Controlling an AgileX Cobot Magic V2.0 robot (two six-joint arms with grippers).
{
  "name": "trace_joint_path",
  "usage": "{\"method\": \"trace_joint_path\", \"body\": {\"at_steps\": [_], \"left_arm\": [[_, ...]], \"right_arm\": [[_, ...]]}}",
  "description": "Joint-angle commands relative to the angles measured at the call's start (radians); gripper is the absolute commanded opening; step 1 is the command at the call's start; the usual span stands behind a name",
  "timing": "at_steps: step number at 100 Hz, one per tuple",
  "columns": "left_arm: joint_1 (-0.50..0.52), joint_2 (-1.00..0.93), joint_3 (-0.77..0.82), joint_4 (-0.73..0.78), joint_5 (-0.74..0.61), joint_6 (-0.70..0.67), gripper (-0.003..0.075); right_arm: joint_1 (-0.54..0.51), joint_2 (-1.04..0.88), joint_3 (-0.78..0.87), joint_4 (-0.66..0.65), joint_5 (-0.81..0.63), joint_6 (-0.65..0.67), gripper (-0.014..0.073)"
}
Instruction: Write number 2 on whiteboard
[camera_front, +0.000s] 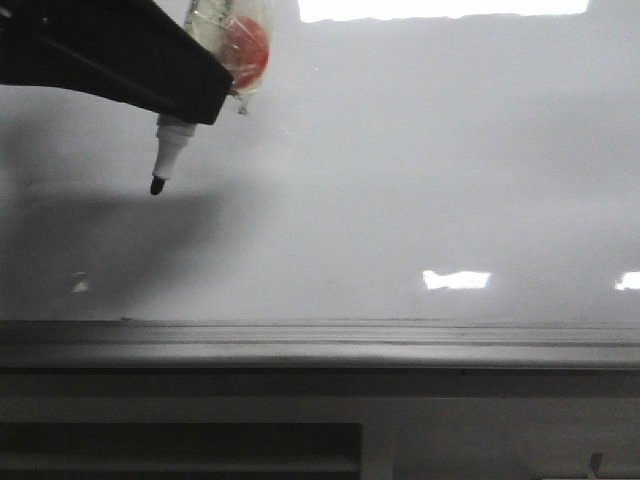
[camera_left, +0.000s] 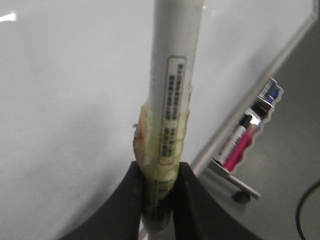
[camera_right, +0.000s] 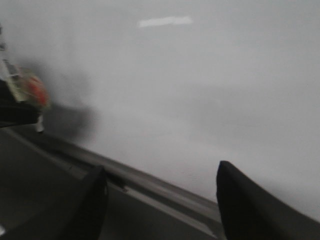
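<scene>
The left claw (camera_left: 157, 192) grips a white marker pen (camera_left: 172, 90) wrapped in yellowish tape, its black tip (camera_front: 157, 185) pointing down at the upper left of the whiteboard (camera_front: 420, 180); whether the tip touches the glossy surface cannot be told. No stroke of the number 2 shows on the board. The right claw (camera_right: 160, 200) hangs open near the grey edge rail (camera_front: 320, 335), holding nothing

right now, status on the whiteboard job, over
Left gripper shut on marker, black tip toward the whiteboard. Right gripper open, empty. No number 2 drawn, board blank. Nothing in the way.
</scene>
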Motion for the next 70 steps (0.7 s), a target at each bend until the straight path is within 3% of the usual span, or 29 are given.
{"method": "trace_joint_path", "body": {"at_steps": [1,13,40,70], "left_arm": [[-0.009,-0.002,-0.072,0.057,0.098,0.000,-0.0020],[-0.044,0.027,-0.120,0.146,0.187,0.000,-0.0020],[-0.153,0.135,-0.192,0.211,0.191,0.000,-0.0020],[-0.160,0.191,-0.291,0.232,0.183,0.000,-0.0020]], "right_arm": [[0.005,0.108,-0.093,0.188,0.090,-0.191,0.0412],[0.005,0.256,-0.197,0.267,0.227,-0.293,0.0412],[0.005,0.527,-0.452,0.273,0.503,-0.304,0.0412],[0.152,0.638,-0.536,0.173,0.515,-0.304,0.0413]]}}
